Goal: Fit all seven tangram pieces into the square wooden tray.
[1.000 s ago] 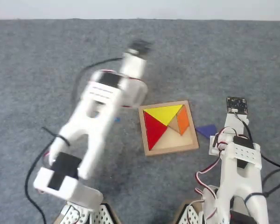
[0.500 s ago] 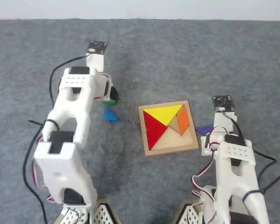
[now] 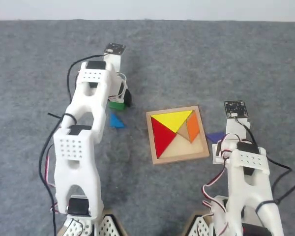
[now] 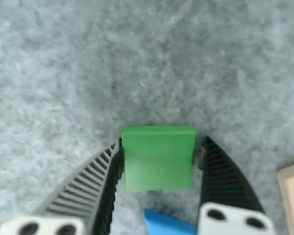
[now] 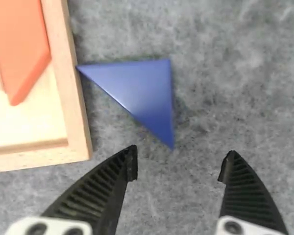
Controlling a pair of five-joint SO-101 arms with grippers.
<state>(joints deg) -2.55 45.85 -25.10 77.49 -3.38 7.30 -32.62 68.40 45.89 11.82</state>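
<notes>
1. Since half a second ago the left arm has swung a little toward the right of the high view, and the left gripper (image 4: 161, 144) now sits over the green square (image 4: 158, 157). The right arm has kept its place.
2. At the centre of the high view lies the square wooden tray (image 3: 182, 158), slightly turned. It holds a yellow triangle (image 3: 173, 119) along its upper side, a red triangle (image 3: 161, 135) at its left and an orange parallelogram (image 3: 192, 126) at its right. The lower part of the tray shows bare wood.
3. The green square lies flat on the grey worktop (image 3: 236, 64), left of the tray and above its upper corner. The left gripper's fingers stand wide apart on either side of it. One finger is against its edge and the other just off it.
4. A light blue triangle (image 3: 116, 121) lies just below the green square, apart from the tray.
5. A dark blue triangle (image 5: 137, 95) lies just right of the tray, with one corner at the rim.
6. The right gripper (image 5: 181, 152) is spread wide and holds nothing. It hangs over bare worktop just beside the dark blue triangle's nearest corner.
</notes>
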